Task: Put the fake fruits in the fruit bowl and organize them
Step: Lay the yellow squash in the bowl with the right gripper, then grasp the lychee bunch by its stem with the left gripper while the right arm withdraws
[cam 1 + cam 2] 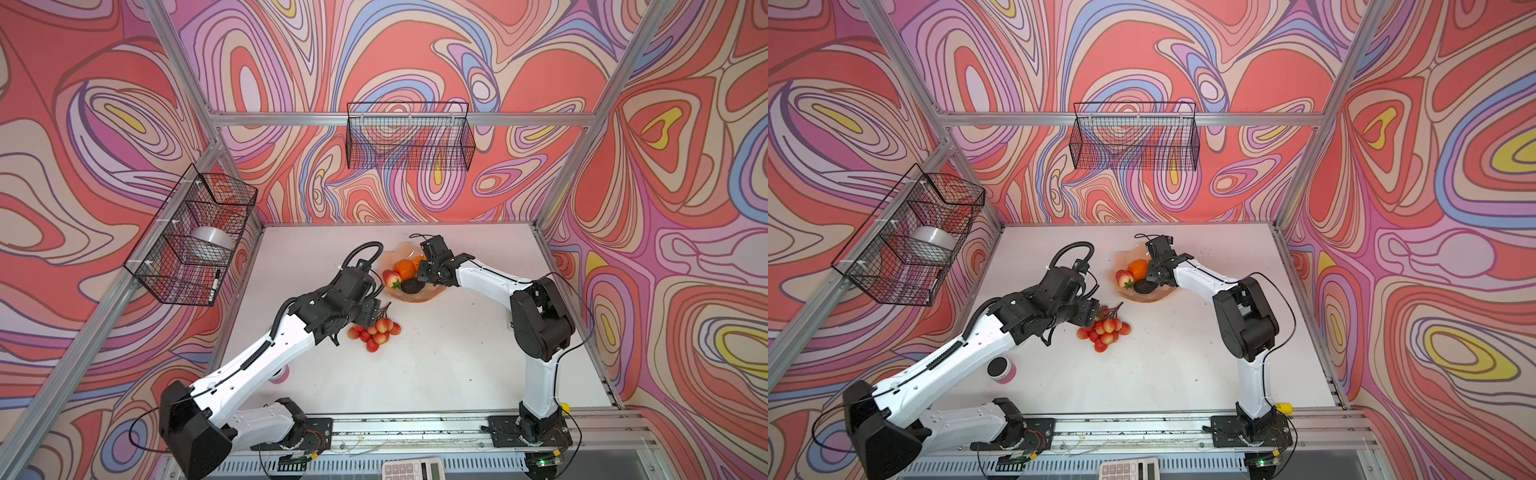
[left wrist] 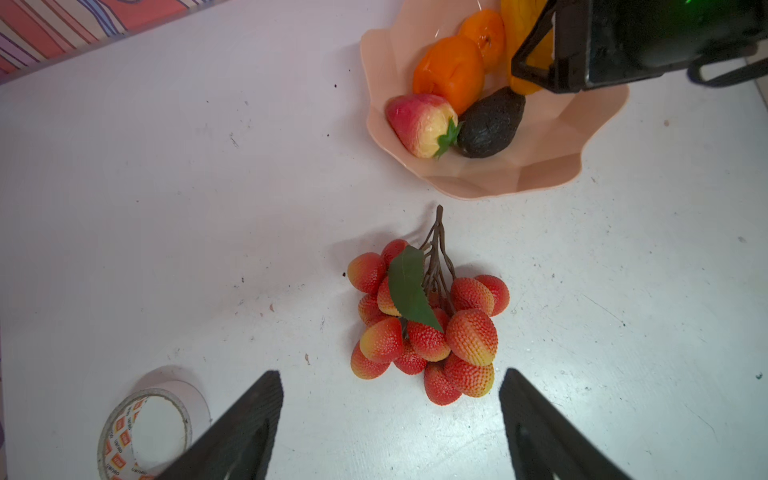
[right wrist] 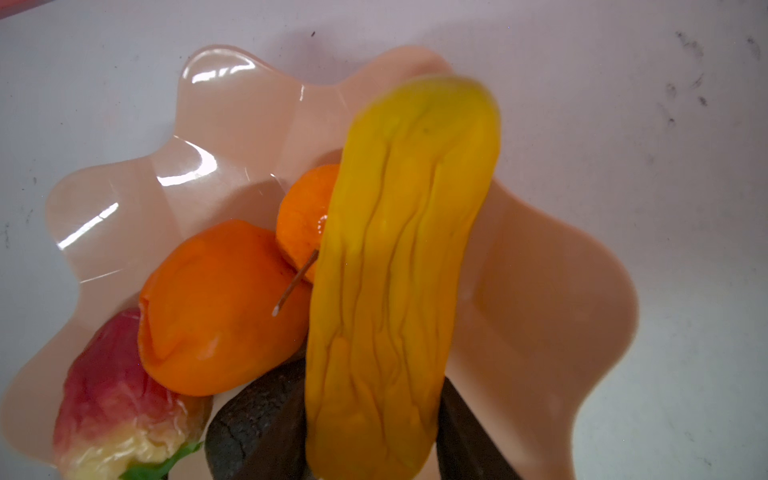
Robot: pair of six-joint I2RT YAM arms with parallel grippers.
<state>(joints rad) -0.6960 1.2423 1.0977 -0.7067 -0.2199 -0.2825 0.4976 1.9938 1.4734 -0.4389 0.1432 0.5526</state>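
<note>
The pale peach fruit bowl (image 1: 415,297) (image 2: 540,166) (image 3: 124,199) holds two oranges (image 2: 451,75) (image 3: 220,307), a red-yellow peach (image 2: 417,122) and a dark avocado (image 2: 490,122). My right gripper (image 1: 428,274) (image 3: 374,415) hangs over the bowl, opening around the long yellow-orange fruit (image 3: 399,270), which points down into it. A bunch of red-pink balls (image 1: 376,330) (image 2: 428,328) on dark stems with a green leaf lies on the table in front of the bowl. My left gripper (image 1: 370,311) (image 2: 390,374) is open high above the bunch, touching nothing.
A tape roll (image 2: 145,432) (image 1: 1000,368) stands on the table under the left arm. Black wire baskets hang on the back wall (image 1: 409,137) and the left wall (image 1: 191,237). A calculator (image 1: 411,469) lies beyond the front rail.
</note>
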